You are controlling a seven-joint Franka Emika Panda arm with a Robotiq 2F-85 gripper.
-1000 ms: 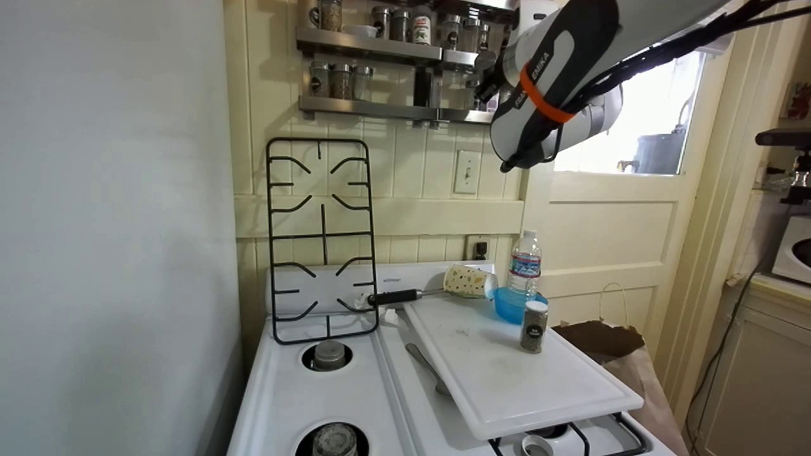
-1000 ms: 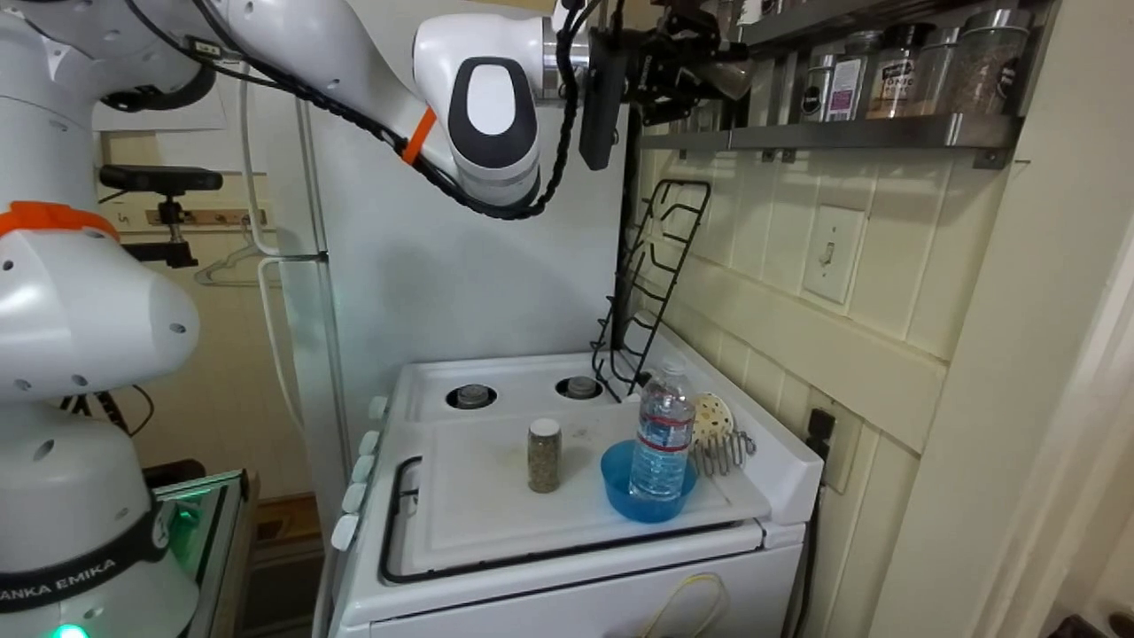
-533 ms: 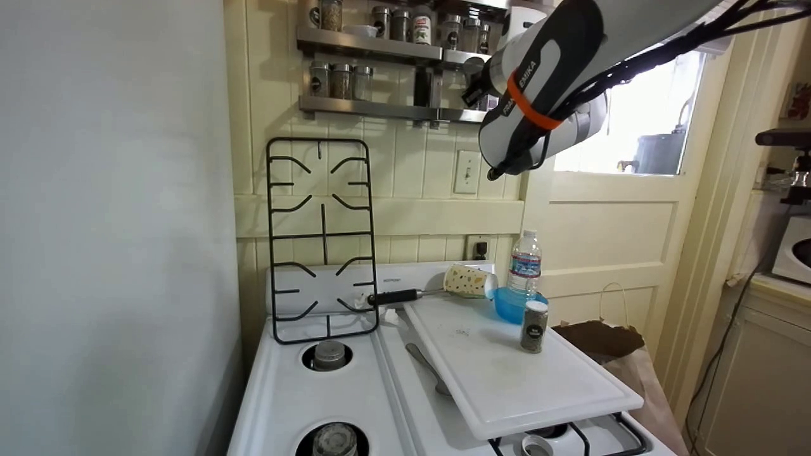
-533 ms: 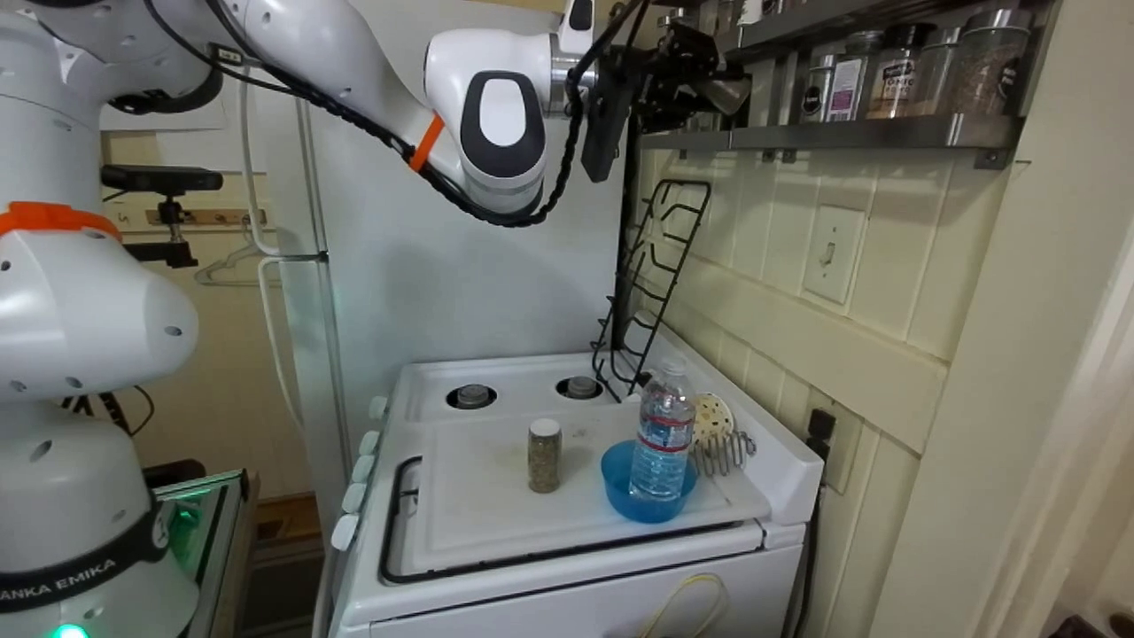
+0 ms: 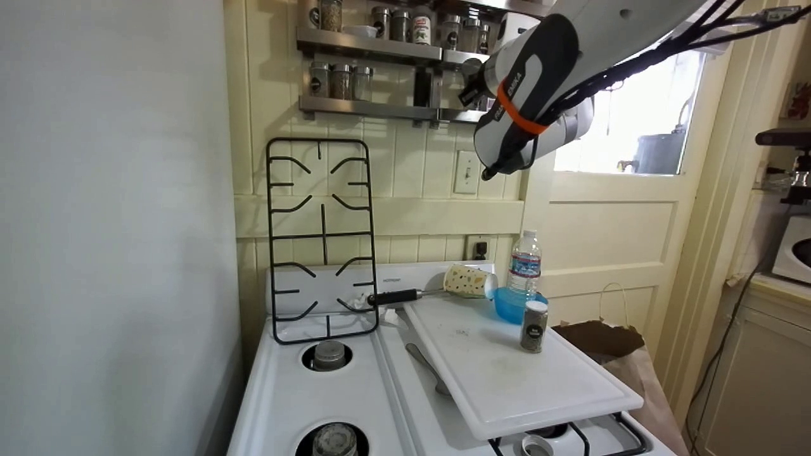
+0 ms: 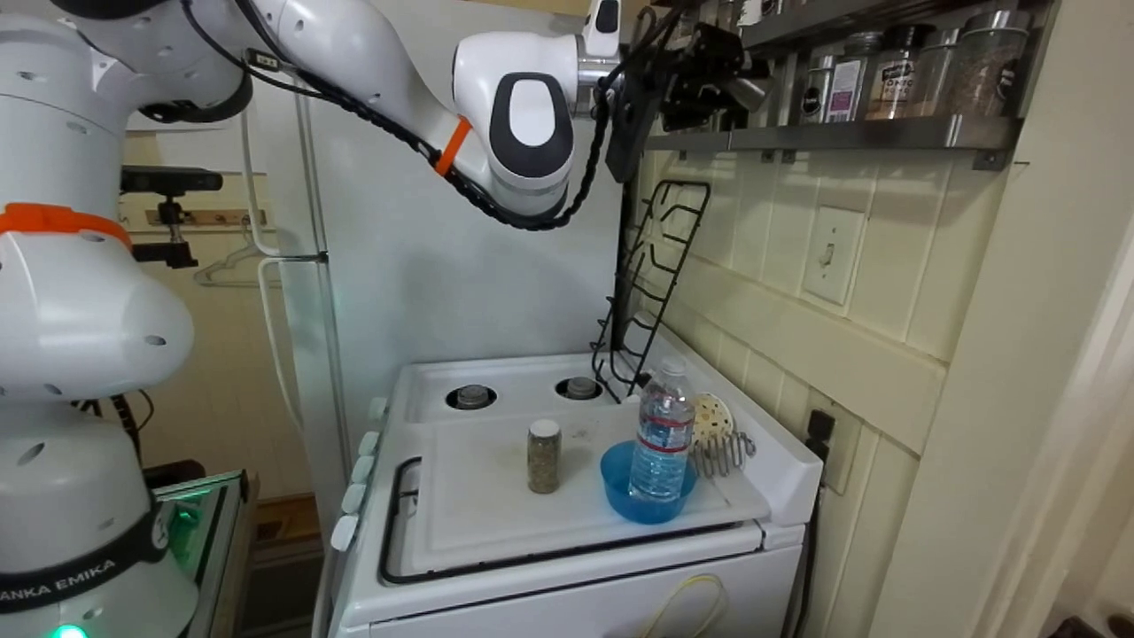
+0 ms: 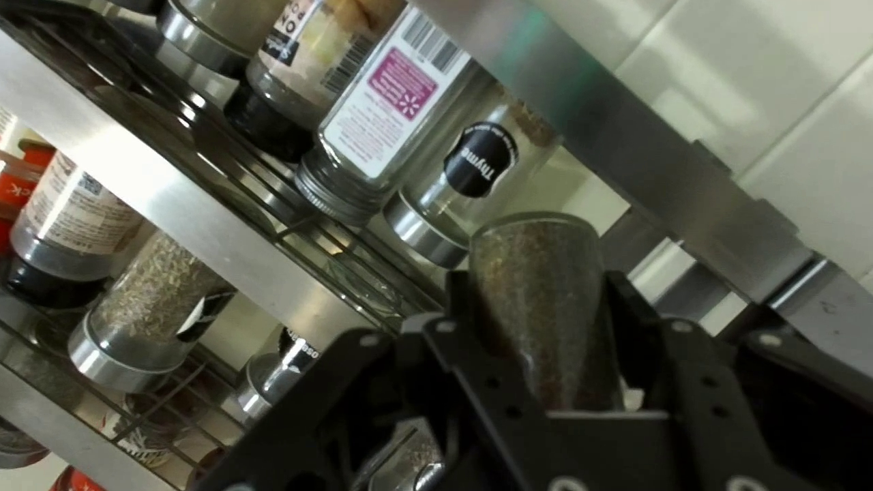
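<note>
Holding on: a glass jar (image 7: 549, 314) is gripped by the end effector (image 7: 541, 300) — together they have been eased toward the shelf (image 6: 886, 133) over the last second, near the thyme jar (image 7: 477, 167). Carrying, not release, is judged underway.

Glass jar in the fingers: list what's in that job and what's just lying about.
Apparently in use: glass jar, fingers gripping it, metal shelf nearby.

Apparently just lying about: water bottle, blue bowl, white-lidded jar, burner grate.
</note>
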